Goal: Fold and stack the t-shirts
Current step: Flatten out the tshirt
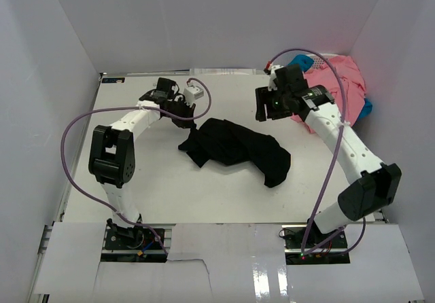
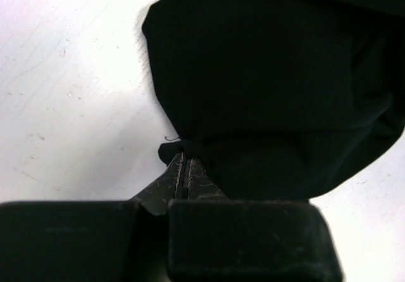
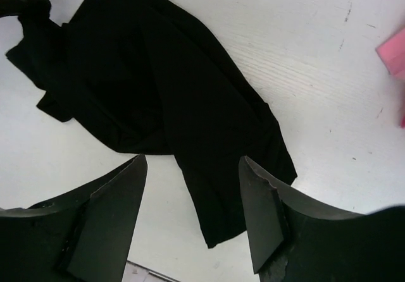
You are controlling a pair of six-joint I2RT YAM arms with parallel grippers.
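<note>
A black t-shirt [image 1: 238, 150] lies crumpled in the middle of the white table [image 1: 136, 181]. My left gripper [image 1: 187, 115] is at its upper-left corner. In the left wrist view the gripper [image 2: 184, 154] is shut, pinching a small fold at the edge of the black t-shirt [image 2: 272, 73]. My right gripper [image 1: 266, 109] hovers above the table, behind the shirt's right half, open and holding nothing. In the right wrist view its fingers [image 3: 192, 162] stand wide apart over the black t-shirt [image 3: 158, 92]. Salmon-pink t-shirts [image 1: 333, 79] are heaped at the back right corner.
Something blue [image 1: 300, 62] shows under and behind the pink heap. A pink corner [image 3: 395, 51] shows at the right edge of the right wrist view. White walls close in the table on the left, back and right. Purple cables loop beside both arms.
</note>
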